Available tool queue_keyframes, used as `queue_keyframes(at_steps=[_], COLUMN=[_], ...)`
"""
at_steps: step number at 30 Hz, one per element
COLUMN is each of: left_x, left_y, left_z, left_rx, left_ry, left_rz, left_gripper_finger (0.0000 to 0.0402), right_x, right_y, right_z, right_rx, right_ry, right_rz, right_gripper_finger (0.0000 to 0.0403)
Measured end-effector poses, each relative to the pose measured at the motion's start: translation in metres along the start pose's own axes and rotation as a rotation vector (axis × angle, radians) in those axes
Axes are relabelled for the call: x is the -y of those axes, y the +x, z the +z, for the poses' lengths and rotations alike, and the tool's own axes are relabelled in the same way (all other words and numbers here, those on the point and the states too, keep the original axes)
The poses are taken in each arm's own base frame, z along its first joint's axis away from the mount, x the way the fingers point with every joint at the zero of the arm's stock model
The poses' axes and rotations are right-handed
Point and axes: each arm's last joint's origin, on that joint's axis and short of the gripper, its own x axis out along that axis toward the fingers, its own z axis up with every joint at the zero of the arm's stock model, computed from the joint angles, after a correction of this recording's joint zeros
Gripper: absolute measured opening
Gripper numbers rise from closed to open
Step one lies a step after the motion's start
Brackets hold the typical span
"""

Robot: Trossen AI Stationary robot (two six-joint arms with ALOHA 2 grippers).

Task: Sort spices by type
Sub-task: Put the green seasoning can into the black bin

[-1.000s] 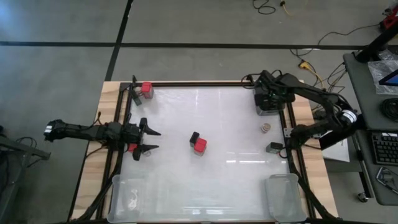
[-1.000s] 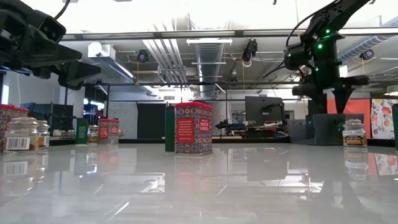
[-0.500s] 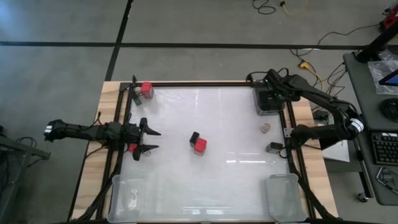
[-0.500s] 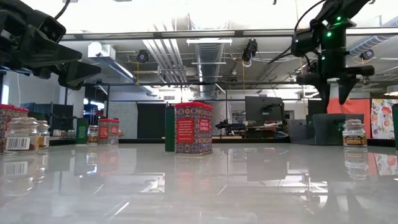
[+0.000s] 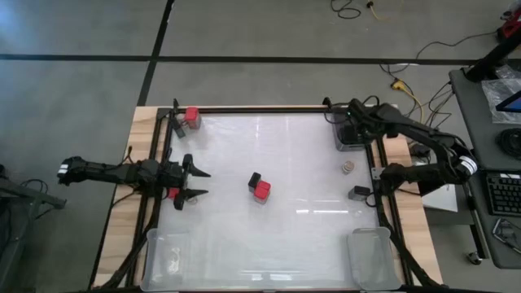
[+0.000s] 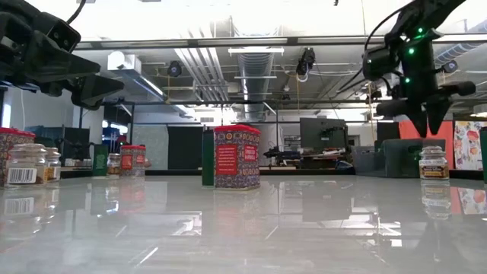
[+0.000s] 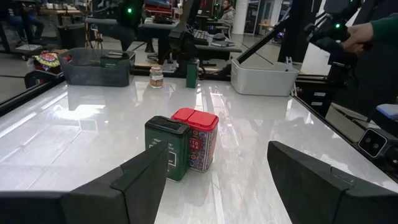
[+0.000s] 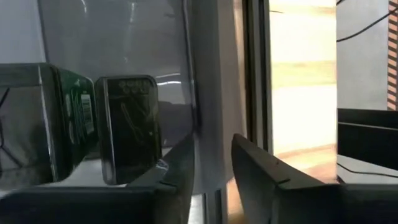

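spices (image 5: 259, 188) mid-table; right pincer (image 5: 356, 124) over bin (image 5: 348, 143)

The right gripper (image 5: 356, 108) now sits further toward the table's far right corner than a second ago, over the outer edge of the grey bin (image 5: 352, 140) rather than its middle. From table height it has shifted right and hangs above the round tan-lidded jar (image 6: 434, 162). Its fingers (image 8: 261, 163) stand closer together.
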Motion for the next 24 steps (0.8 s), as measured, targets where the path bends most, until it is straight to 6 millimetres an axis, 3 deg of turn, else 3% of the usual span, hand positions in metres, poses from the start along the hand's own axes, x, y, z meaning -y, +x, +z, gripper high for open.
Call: queue_keyframes(at_steps=[10,24], left_x=[0.0,0.0], left_y=[0.0,0.0], left_z=[0.0,0.0001], left_rx=[0.0,0.0], left_ry=[0.0,0.0], left_rz=[0.0,0.0], left_gripper_finger=[0.0259,0.0259], right_x=[-0.0034,-0.0044], right_y=[0.0032,0.0077], right_z=[0.0019,-0.0009], right_rx=[0.03,0.014], right_ry=[-0.013,-0.022], right_rz=[0.029,0.046], right_gripper_finger=[0.0041,0.0028])
